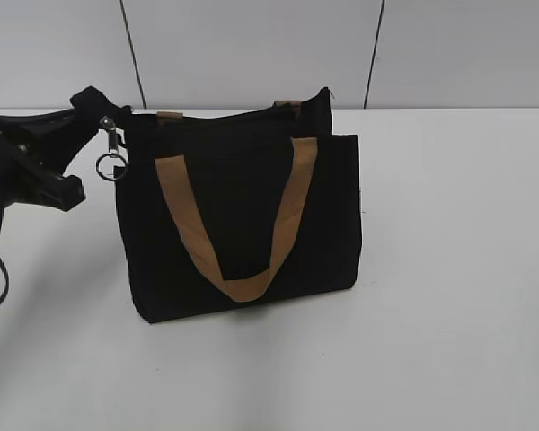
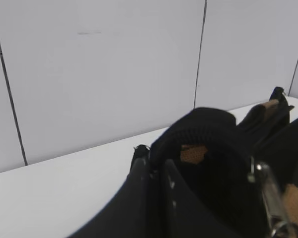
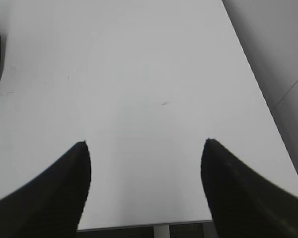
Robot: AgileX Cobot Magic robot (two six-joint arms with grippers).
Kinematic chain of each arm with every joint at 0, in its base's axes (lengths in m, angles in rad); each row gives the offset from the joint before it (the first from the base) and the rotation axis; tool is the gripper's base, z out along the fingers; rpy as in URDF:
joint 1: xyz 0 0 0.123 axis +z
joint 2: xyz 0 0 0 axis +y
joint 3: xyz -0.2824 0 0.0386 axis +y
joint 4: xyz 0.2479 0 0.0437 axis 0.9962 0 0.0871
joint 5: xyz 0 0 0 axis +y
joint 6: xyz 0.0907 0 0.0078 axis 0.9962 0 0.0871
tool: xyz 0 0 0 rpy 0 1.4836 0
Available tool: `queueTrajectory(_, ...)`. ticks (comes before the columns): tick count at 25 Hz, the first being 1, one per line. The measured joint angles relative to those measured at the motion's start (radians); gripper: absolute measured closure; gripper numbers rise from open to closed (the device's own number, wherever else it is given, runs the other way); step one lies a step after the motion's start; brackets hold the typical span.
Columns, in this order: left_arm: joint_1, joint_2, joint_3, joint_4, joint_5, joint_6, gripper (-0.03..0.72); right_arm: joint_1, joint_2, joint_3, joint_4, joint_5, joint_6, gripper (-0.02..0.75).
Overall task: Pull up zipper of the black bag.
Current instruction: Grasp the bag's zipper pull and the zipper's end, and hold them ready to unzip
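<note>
My left hand [image 1: 97,112] sits at the bag's upper left corner, and in the left wrist view its fingers [image 2: 139,198] look pinched narrow on a fold of black fabric at that end of the black bag [image 1: 242,224], with the zipper [image 1: 110,144], a small silver pull with a ring dangling below it, hanging just beside the grip rather than clearly inside it; I cannot tell for sure whether the metal itself is caught. My right hand [image 3: 145,183] is spread wide over bare bench [image 3: 154,74], well apart from the bag and holding nothing. My worry is that if I drag now with only cloth pinched, the whole bag will slide or topple along the bench instead of the slider running, since nothing braces the far end; the free right hand would need to pin the opposite corner first. The dangling ring could also snag on my fingers. The bag stands upright toward the back edge of the bench, slightly left of centre, its broad face with the tan strap [image 1: 238,233] turned toward the front edge. Its long axis, and the zipper line along the top, runs roughly parallel to the back edge, left to right, with the pull at the left end, hanging downward
</note>
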Motion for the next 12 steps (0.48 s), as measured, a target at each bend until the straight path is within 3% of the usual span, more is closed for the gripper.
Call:
queueTrajectory(5,0.055,-0.052,-0.005,0.049,0.107,0.003,0.680,0.000,0.000,0.000,0.000,0.000,0.000,0.200)
queueTrajectory(12,0.061,-0.090,-0.011,0.084,0.163,-0.004,0.680,0.000,0.000,0.000,0.000,0.000,0.000,0.200)
